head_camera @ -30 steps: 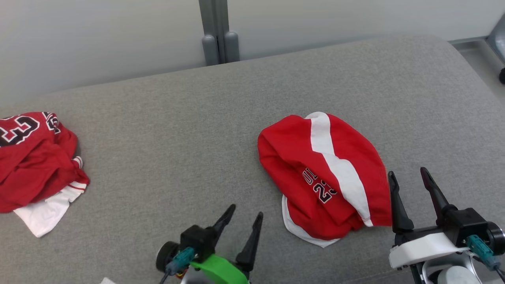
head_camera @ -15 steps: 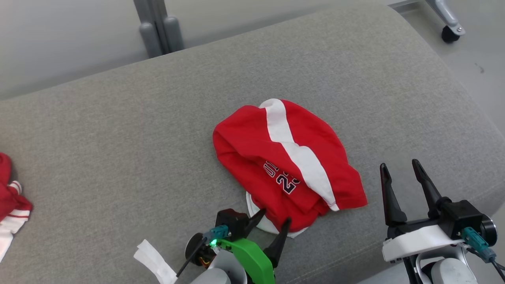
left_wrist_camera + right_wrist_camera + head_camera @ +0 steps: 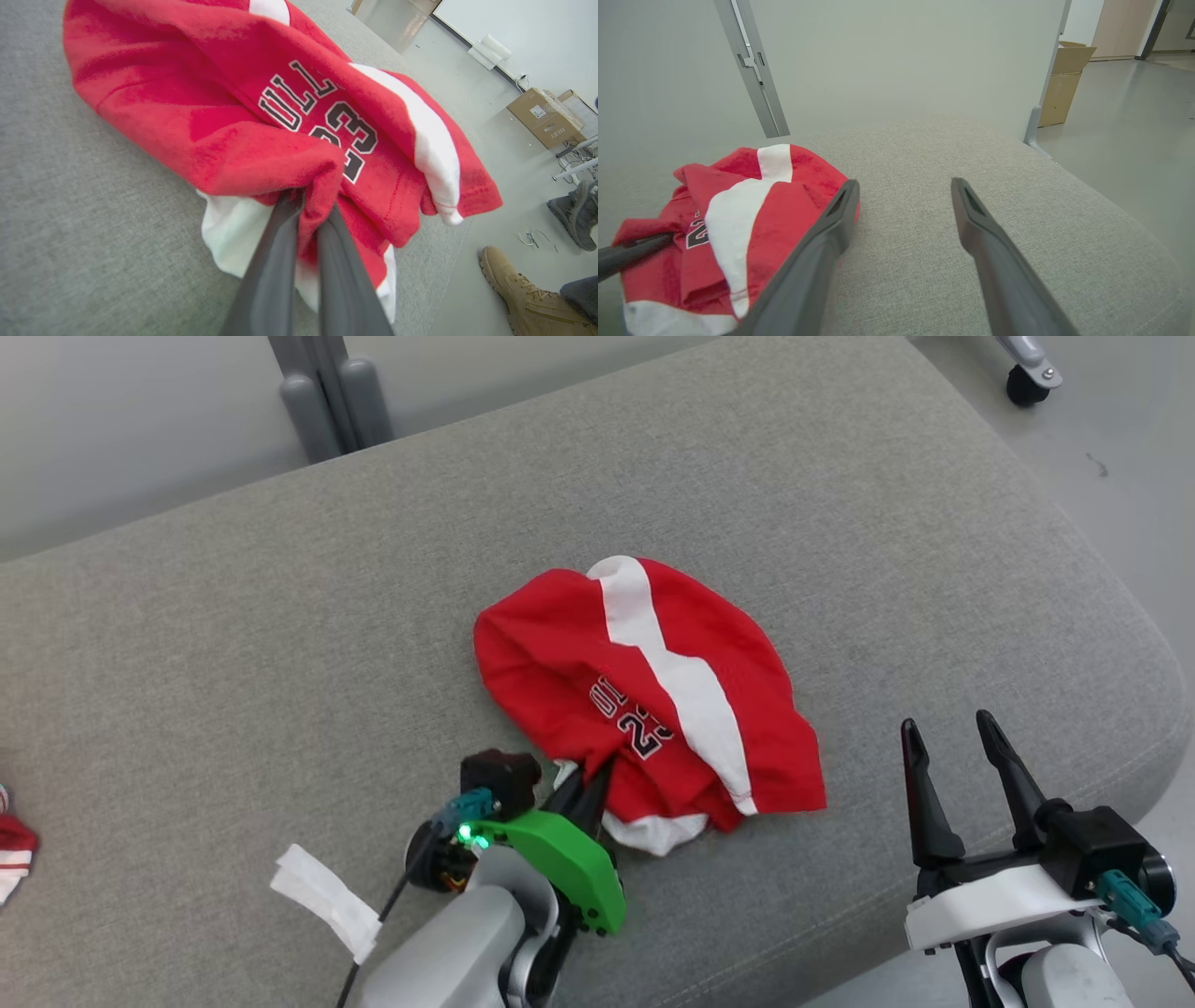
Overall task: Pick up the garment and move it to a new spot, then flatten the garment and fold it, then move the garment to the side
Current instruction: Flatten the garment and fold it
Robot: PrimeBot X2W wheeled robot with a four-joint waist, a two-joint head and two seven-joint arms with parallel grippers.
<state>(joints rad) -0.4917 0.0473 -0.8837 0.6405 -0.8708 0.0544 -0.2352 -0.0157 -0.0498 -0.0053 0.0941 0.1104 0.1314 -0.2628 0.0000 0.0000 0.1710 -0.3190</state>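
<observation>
A crumpled red garment [image 3: 644,700] with a white stripe and dark lettering lies on the grey cushion [image 3: 280,663], also seen close up as the garment [image 3: 261,107] and at the left as the garment [image 3: 733,224]. My left gripper [image 3: 586,784] is shut on the garment's near edge; its fingers [image 3: 280,261] pinch a red fold, with white fabric under them. My right gripper [image 3: 948,733] stands open to the right of the garment, its fingers [image 3: 831,233] apart above bare cushion, touching nothing.
Another red-and-white cloth [image 3: 11,845] shows at the far left edge. A white tag [image 3: 322,901] hangs by my left arm. The cushion's right edge drops to the floor, where a castor wheel [image 3: 1025,383], a cardboard box [image 3: 544,116] and a person's boot [image 3: 518,289] show.
The head camera has swung right, so the scene shifts left. My left gripper reached forward to the garment's near edge and shut on it, bunching the fabric. The right gripper stays open.
</observation>
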